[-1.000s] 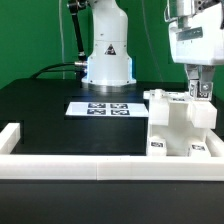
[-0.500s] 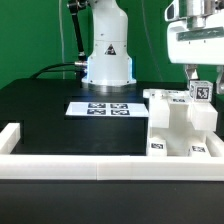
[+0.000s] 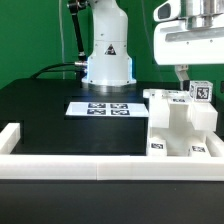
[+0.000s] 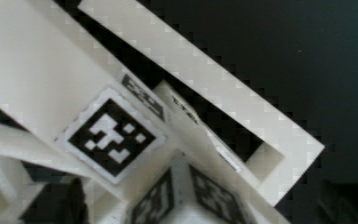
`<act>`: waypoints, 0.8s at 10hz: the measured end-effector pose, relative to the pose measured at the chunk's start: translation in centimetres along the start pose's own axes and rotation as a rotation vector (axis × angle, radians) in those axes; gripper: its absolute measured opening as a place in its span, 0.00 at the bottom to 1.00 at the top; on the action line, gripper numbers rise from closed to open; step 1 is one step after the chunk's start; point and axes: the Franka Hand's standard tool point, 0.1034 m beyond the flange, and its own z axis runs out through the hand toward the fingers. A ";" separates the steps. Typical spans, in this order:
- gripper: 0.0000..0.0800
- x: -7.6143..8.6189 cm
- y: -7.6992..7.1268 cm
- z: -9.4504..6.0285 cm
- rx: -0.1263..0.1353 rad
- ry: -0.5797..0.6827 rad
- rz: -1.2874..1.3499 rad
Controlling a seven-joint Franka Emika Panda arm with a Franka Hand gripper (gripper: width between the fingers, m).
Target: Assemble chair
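Now the chair (image 3: 180, 125) stands at the exterior view's right, just behind the wall (image 3: 60, 165) and well apart from the marker board (image 3: 100, 107); the gripper (image 3: 192, 72) hangs just above its top tag (image 3: 201, 90); the jaws are spread; the wrist view shows a blurred tag (image 4: 114, 135) on white parts, probably the chair's.

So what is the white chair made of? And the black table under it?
The chair looks like hard white plastic: chunky blocks, smooth matte faces, crisp edges, with black-and-white tags on it. The table looks covered in something dull black, maybe cloth or a mat; no shine, so I can't tell which.
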 end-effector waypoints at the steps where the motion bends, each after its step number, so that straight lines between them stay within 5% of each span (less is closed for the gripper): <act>1: 0.81 0.3 0.3 -0.1 -0.015 0.000 -0.123; 3: 0.81 0.7 0.2 -0.3 -0.034 0.010 -0.338; 8: 0.80 1.3 0.4 -0.2 -0.035 0.021 -0.557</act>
